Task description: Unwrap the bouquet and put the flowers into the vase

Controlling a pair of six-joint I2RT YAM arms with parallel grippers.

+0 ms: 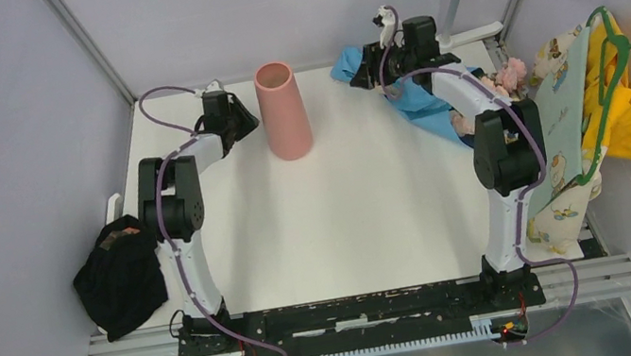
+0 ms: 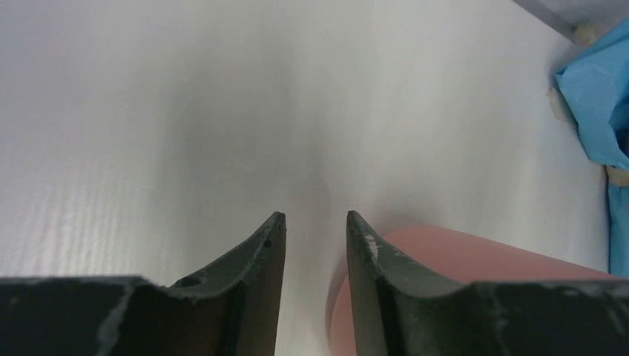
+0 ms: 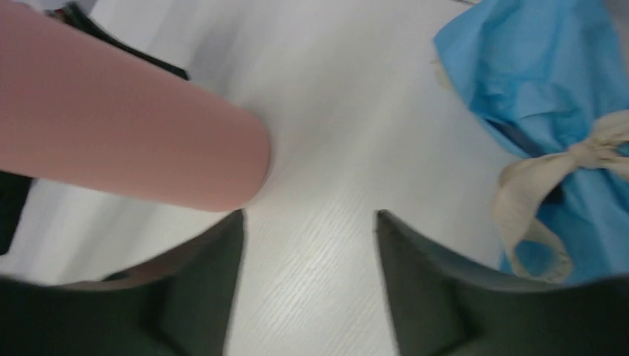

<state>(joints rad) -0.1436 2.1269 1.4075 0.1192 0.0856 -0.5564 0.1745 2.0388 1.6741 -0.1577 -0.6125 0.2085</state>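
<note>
The left gripper [image 2: 315,219] is seen with its 2 fingers parted by a narrow gap. Nothing is held between them, and only bare table [image 2: 185,111] is framed there. Just beside its right finger the salmon-pink vase [image 2: 475,256] is found. In the top view the vase is shown upright toward the far left of the table, close to this gripper, but whether it is touched cannot be told.

The right gripper [image 3: 308,219] is spread wider, and nothing is gripped by it either, with white table visible between its 2 fingers. It is held well above the far side of the table, between the vase and the bouquet [image 1: 420,104]. The bouquet is laid at the far right, wrapped in its blue paper [image 3: 549,81], which is tied with a beige ribbon [image 3: 545,185] in a bow. The pink flowers [image 1: 513,73] are shown at the paper's other end, partly hidden by the right arm.
</note>
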